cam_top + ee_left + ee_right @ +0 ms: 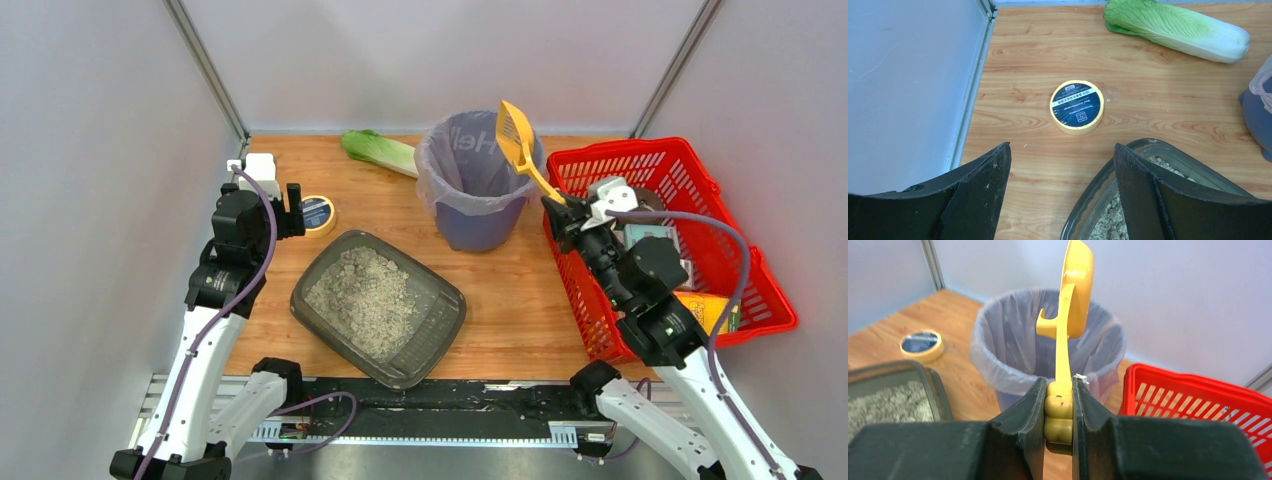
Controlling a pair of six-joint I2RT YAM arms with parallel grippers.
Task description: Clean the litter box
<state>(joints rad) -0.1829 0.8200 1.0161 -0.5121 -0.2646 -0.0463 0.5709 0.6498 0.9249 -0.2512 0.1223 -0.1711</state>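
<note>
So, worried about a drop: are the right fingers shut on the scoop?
Shut on it: both right fingers pinch the yellow scoop at its handle, no gap showing.

basket [700,175] contents mostly behind my right arm [640,275], can't ID. tape roll [1077,106] label too small to read. litter box [1095,200] cut by bottom edge, partly behind my left claw [1063,147]. bin [1259,120] clipped at right edge.

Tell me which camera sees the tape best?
Left wrist: the tape sits whole and close. The top view shows it small, partly covered; the right wrist shows it small, at the far left.
</note>
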